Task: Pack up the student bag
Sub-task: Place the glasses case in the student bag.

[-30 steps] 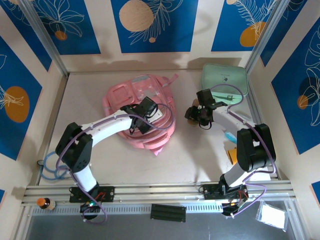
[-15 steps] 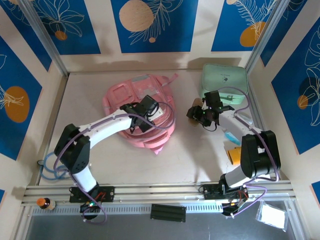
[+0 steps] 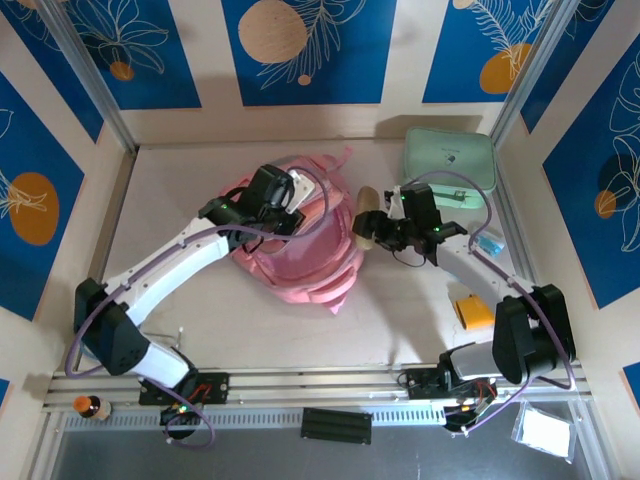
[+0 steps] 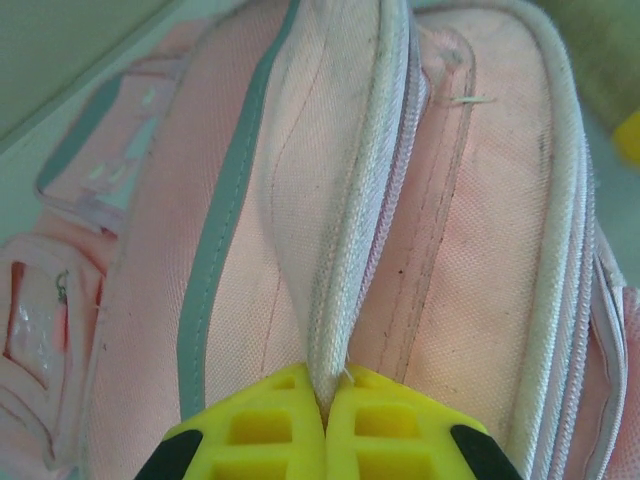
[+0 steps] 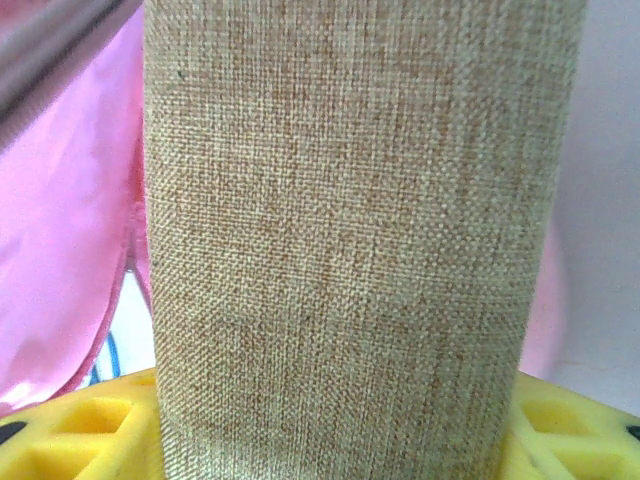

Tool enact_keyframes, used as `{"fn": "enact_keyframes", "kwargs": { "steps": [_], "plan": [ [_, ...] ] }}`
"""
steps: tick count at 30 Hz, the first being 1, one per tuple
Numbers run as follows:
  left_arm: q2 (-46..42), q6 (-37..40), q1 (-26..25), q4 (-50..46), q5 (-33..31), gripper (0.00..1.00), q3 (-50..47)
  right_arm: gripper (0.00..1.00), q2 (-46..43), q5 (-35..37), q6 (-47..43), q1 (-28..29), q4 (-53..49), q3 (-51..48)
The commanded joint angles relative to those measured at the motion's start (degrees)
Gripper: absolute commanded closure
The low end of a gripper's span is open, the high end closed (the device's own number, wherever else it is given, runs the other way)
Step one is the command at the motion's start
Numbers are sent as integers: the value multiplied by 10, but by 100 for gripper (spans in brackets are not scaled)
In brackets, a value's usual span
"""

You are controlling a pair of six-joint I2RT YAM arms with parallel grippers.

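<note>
Student bag (image 3: pixel 300 268): lying mid-table, pink, with grey strips on its front.
Left gripper (image 4: pixel 325 425): pressed together; a zipper-edged fold of the bag's fabric is being pinched between the yellow pads.
Right gripper (image 3: pixel 388 228): a tan woven roll (image 3: pixel 366 214) is being clasped (burlap-like weave), just beside the bag's right edge.
Mint green case (image 3: pixel 448 160): far right corner, apart from the bag.
</note>
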Motion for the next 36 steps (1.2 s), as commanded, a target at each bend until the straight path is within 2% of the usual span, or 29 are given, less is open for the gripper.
{"fn": "enact_keyframes", "kwargs": {
  "steps": [1, 10, 17, 20, 24, 29, 32, 36],
  "plan": [
    [-25, -55, -6, 71, 29, 100, 50, 44, -3, 10, 48, 27, 17, 15],
    [12, -98, -5, 99, 25, 100, 102, 44, 110, 23, 90, 94, 24, 100],
    [46, -138, 6, 119, 13, 100, 138, 44, 241, 7, 139, 103, 85, 206],
    [56, -158, 19, 125, 18, 100, 148, 38, 290, -19, 171, 104, 109, 244],
    [62, -173, 29, 138, 36, 100, 147, 25, 296, -33, 183, 102, 146, 237],
    [63, -182, 36, 134, 44, 100, 137, 22, 248, -24, 174, 86, 163, 176],
    [63, -187, 38, 141, 57, 100, 129, 27, 225, -6, 178, 82, 159, 144],
    [60, -189, 39, 141, 61, 100, 122, 44, 228, 24, 177, 91, 140, 142]
  ]
}}
